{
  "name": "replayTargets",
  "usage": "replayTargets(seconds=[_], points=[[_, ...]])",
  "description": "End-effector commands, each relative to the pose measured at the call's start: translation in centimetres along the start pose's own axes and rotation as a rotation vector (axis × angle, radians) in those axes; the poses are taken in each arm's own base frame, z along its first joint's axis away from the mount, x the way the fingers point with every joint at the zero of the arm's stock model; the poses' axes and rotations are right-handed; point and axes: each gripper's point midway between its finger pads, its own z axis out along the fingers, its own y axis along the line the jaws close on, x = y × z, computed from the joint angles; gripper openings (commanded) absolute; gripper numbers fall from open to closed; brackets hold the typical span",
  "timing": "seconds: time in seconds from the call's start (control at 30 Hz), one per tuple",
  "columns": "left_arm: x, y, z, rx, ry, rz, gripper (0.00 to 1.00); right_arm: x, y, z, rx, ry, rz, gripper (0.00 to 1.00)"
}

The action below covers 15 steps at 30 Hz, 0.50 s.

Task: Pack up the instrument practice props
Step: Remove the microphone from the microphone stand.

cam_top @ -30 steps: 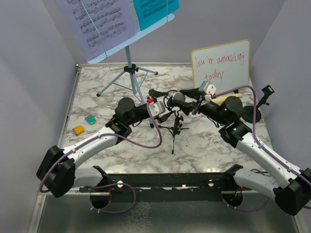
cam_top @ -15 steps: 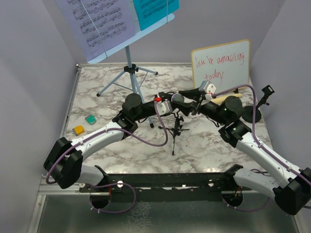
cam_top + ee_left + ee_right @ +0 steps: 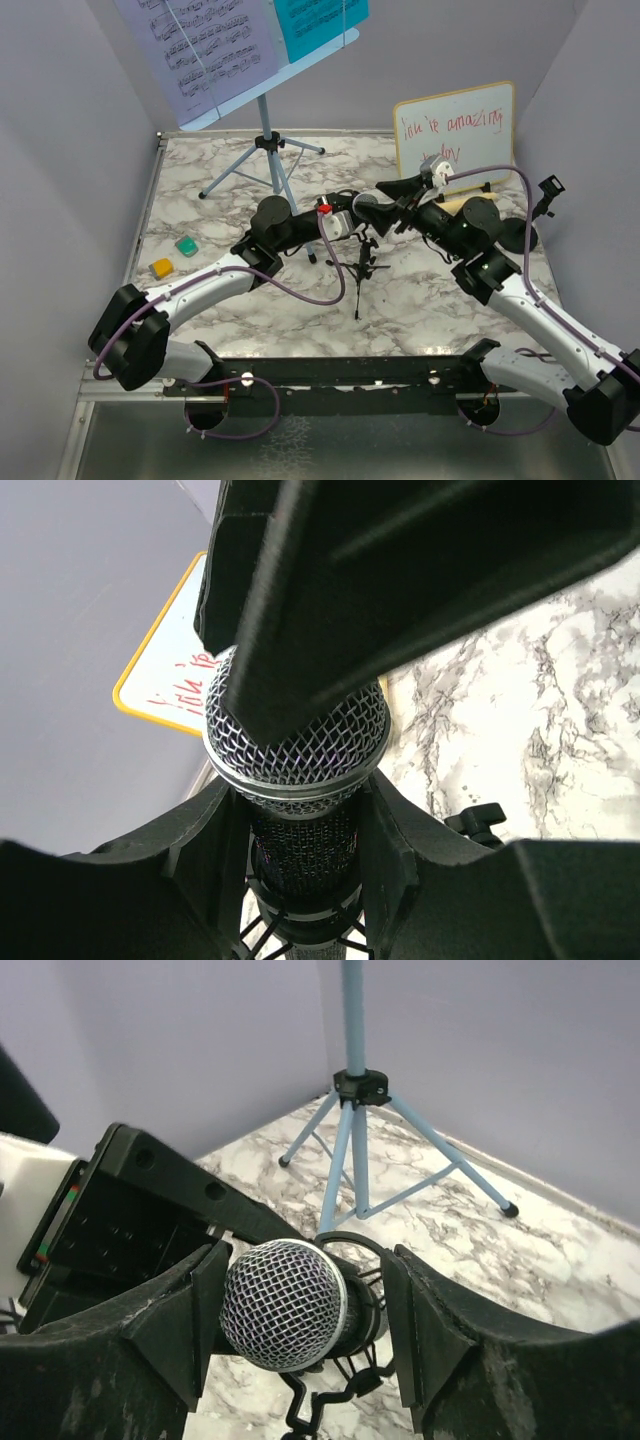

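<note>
Item: black studio microphone [image 3: 281,1305], on small tripod [image 3: 359,270], just before whiteboard [image 3: 470,125]. Our left gripper [image 3: 300,848] pinches its body; right gripper [image 3: 305,1295] spread round the head. Risk: we snag that finger lifting, toppling tripod.

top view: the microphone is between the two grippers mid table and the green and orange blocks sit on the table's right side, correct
Not quite. The top view shows the green block and orange block on the table's left side. The rest holds: the microphone is between the left gripper and right gripper mid table.
</note>
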Motion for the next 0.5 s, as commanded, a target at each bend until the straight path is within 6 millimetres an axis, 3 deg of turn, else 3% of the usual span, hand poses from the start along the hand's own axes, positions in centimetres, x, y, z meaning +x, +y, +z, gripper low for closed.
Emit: replayTargets(seconds=[0.0, 0.37, 0.47], points=[[-0.1, -0.4, -0.4, 0.005, 0.005, 0.016, 0.04, -2.0, -4.5, -1.3, 0.241, -0.043, 0.121, 0.69], [-0.3, -0.4, 0.1, 0.016, -0.006, 0.007, 0.01, -0.1, -9.0, -4.5, 0.434, -0.021, 0.22, 0.69], [-0.7, -0.5, 0.4, 0.036, -0.023, 0.011, 0.0, 0.9, -8.9, -4.3, 0.411, 0.027, 0.204, 0.65]])
